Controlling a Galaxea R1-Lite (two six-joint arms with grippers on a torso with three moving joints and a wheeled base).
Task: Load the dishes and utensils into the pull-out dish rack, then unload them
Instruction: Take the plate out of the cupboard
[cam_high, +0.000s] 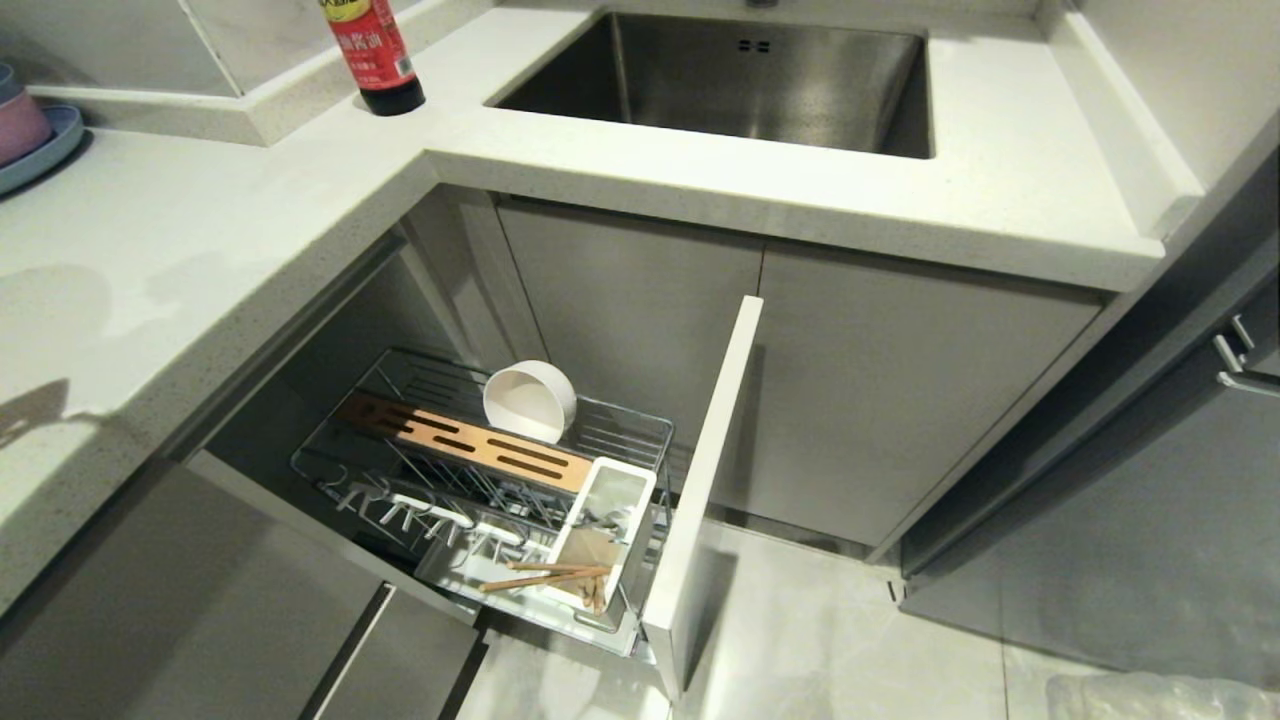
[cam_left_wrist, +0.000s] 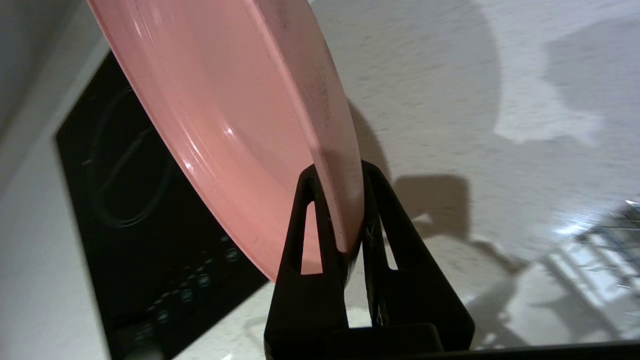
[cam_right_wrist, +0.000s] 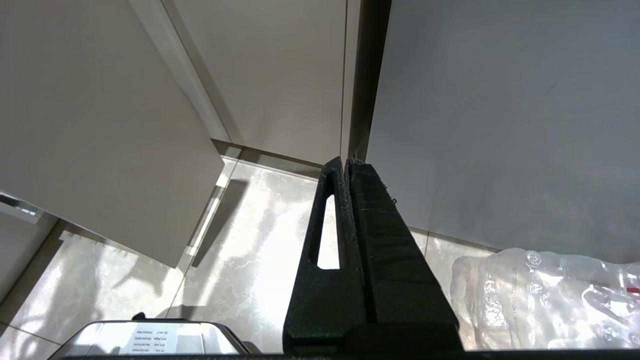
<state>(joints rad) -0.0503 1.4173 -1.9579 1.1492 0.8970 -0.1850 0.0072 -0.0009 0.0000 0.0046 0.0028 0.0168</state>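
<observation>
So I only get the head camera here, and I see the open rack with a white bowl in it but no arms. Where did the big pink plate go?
Observer: The left gripper is shut on the pink plate, pinching its rim, above the white countertop.
Operator: Is anything else near it?
Observer: A black cooktop is set into the counter beside the plate.
Operator: And the other arm?
Observer: The right gripper is shut and empty, hanging over the tiled floor by the cabinet fronts.
Operator: Anything on that floor?
Observer: A clear plastic bag lies near it.
</observation>
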